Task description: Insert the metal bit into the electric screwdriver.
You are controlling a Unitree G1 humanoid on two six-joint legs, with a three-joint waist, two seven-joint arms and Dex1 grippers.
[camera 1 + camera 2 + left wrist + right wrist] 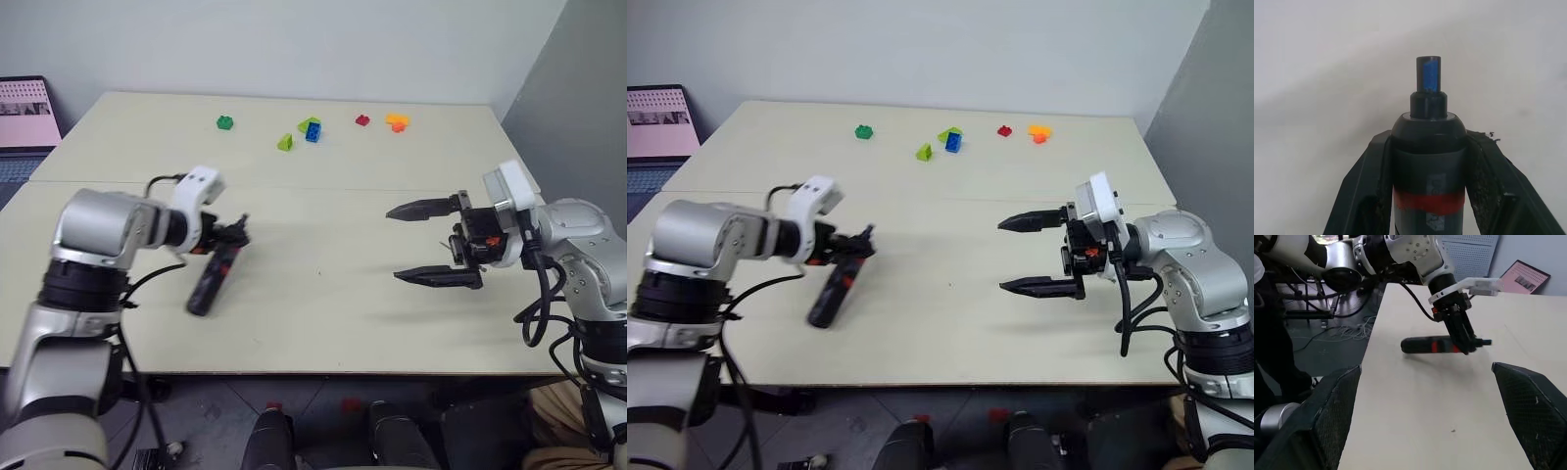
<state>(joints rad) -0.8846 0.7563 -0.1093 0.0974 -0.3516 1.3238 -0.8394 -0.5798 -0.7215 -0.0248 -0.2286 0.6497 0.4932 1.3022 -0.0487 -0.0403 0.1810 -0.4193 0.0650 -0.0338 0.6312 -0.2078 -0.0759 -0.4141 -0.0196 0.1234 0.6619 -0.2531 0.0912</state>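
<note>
My left gripper point(235, 235) is shut on the electric screwdriver point(214, 279), a black pen-shaped tool with a red band. It grips the tool near the front, and the rear end slants down toward the table's front edge. In the left wrist view the fingers point(1364, 186) clamp the barrel point(1428, 161), and the narrow tip pokes out past them. My right gripper point(396, 245) hangs open and empty over the right half of the table, pointing toward the screwdriver point(1432, 345). The metal bit is out of view.
Several small toy bricks lie at the back of the beige table point(323, 294): a green one point(225, 122), a blue and green pair point(311, 129), a red one point(362, 119) and an orange one point(397, 121). A laptop point(24, 113) stands off the far left corner.
</note>
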